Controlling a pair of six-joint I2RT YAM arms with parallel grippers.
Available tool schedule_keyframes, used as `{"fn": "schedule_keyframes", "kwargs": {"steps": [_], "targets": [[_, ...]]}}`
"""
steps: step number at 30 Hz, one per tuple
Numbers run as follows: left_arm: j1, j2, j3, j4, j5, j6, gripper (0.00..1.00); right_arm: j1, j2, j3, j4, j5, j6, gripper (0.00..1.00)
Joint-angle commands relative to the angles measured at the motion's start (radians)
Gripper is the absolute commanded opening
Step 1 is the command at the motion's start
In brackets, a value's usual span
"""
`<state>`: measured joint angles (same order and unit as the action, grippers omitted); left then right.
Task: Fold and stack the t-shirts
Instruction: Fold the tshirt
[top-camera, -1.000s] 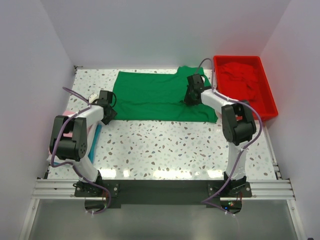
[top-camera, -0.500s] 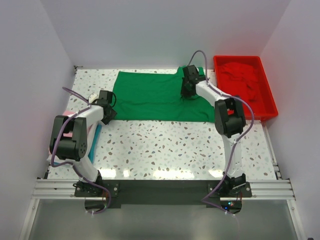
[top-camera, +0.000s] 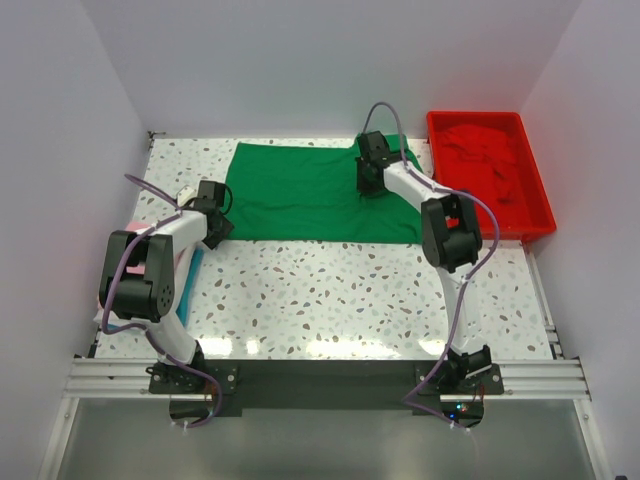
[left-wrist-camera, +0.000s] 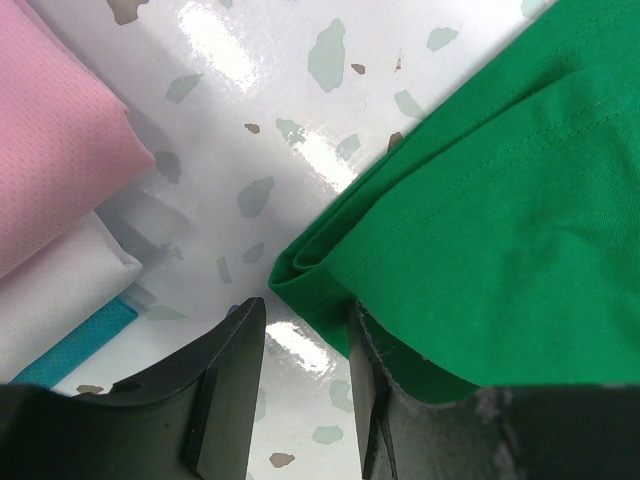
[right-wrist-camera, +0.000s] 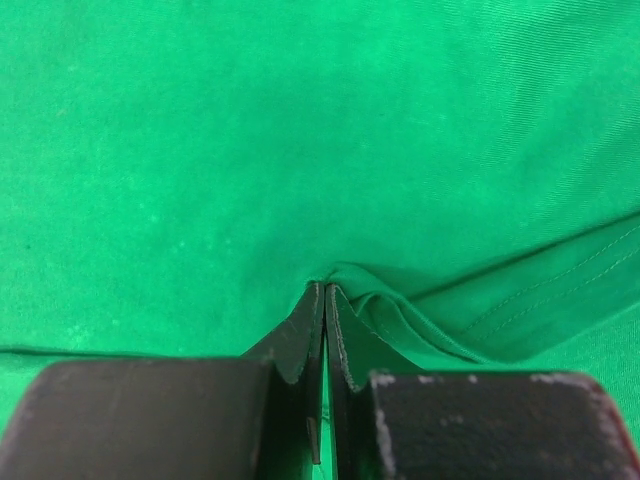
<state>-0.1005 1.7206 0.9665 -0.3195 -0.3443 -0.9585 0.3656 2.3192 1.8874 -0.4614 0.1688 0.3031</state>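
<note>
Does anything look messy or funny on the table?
Nothing is spilled or broken. The green shirt lies mostly flat, but the right arm's jaws pinch up a small wrinkle in its far right part, and its near-left corner is doubled over. The red shirt sits crumpled in the tray.

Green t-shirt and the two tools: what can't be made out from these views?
- Right wrist: how many layers the right tool pinches; its shut fingers hide the fold of the green t-shirt.
- Top external: what lies in the red tray; red on red, too small.
- Left wrist: the extent of the pink shirt, cut off by the frame edge.
- Left wrist: whether the open left tool touches the cloth; its finger covers the hem.
</note>
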Motion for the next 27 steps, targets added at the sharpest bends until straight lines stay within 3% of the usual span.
{"fn": "schedule_keyframes", "kwargs": {"steps": [1,10,12,14,18,23,27], "targets": [[0.005,0.011,-0.014,0.008,-0.004,-0.002,0.43,0.012,0.016,0.053,0.021,0.028,-0.053,0.04],[0.005,-0.006,-0.015,0.025,0.011,0.001,0.47,0.015,0.011,0.084,0.035,0.021,-0.113,0.15],[0.005,-0.018,-0.015,0.031,0.011,0.006,0.5,0.015,0.0,0.088,0.03,0.026,-0.116,0.27],[0.007,-0.033,-0.02,0.045,0.016,0.017,0.52,0.015,-0.029,0.096,0.012,0.029,-0.108,0.5],[0.018,-0.107,-0.043,0.073,0.027,0.021,0.64,0.012,-0.118,0.085,-0.034,0.072,-0.087,0.7],[0.024,-0.185,-0.083,0.069,0.015,0.018,0.69,-0.011,-0.315,-0.071,-0.082,0.103,0.011,0.71],[0.031,-0.17,-0.095,0.085,0.024,0.007,0.68,-0.027,-0.459,-0.323,-0.069,0.09,0.088,0.67]]}}
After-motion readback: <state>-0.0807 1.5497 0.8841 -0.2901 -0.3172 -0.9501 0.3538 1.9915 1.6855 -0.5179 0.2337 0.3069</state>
